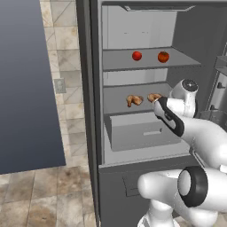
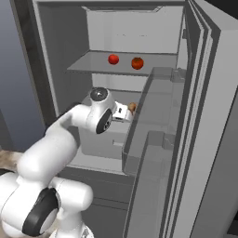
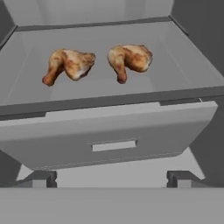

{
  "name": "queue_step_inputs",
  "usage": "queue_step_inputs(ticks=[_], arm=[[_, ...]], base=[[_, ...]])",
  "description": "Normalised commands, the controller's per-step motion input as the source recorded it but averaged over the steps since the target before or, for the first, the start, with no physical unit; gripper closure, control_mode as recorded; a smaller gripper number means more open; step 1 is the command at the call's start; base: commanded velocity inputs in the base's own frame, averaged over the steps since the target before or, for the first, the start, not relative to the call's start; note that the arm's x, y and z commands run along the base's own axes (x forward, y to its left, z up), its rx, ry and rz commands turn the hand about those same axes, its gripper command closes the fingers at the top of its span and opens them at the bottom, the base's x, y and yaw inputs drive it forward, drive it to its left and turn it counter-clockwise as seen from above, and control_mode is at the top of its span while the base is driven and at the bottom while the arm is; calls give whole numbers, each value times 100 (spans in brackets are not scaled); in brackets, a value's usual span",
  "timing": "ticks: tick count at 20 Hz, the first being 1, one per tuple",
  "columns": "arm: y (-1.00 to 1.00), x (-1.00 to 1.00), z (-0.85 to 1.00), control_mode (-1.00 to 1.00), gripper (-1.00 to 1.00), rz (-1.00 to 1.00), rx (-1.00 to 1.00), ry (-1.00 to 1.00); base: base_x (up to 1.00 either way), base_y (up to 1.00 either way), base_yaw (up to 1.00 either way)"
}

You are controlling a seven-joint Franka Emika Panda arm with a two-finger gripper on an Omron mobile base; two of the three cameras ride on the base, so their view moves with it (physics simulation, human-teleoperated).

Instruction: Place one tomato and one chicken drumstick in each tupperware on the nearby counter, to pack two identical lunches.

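Just ahead of the wide-open gripper (image 3: 111,178), two chicken drumsticks (image 3: 69,64) (image 3: 130,59) lie side by side on the fridge shelf (image 3: 183,74), nothing gripped.

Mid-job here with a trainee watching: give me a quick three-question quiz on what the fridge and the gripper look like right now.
1. True or false: the two tomatoes sit on the fridge shelf above the one with the chicken drumsticks.
2. Multiple choice: the gripper is (a) shut on a drumstick, (b) open and holding nothing, (c) shut on a tomato.
3. Fill in: directly below the drumstick shelf is a closed grey ____.

Key: 1 true. 2 b, in the hand view the fingertips stand wide apart, short of the drumsticks. 3 drawer.
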Motion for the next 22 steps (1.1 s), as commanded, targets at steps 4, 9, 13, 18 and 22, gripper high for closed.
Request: queue_step_inputs(ticks=[4, 9, 13, 18, 22], arm=[[-24, 38, 0, -100, -100, 0, 4, 1], [-8, 48, 0, -100, -100, 0, 0, 9], [0, 42, -10, -100, -100, 0, 0, 3], [0, 26, -31, -100, -100, 0, 0, 0], [0, 18, -37, -100, -100, 0, 0, 0]], base=[[0, 0, 0], [0, 0, 0], [0, 0, 0], [0, 0, 0], [0, 0, 0]])
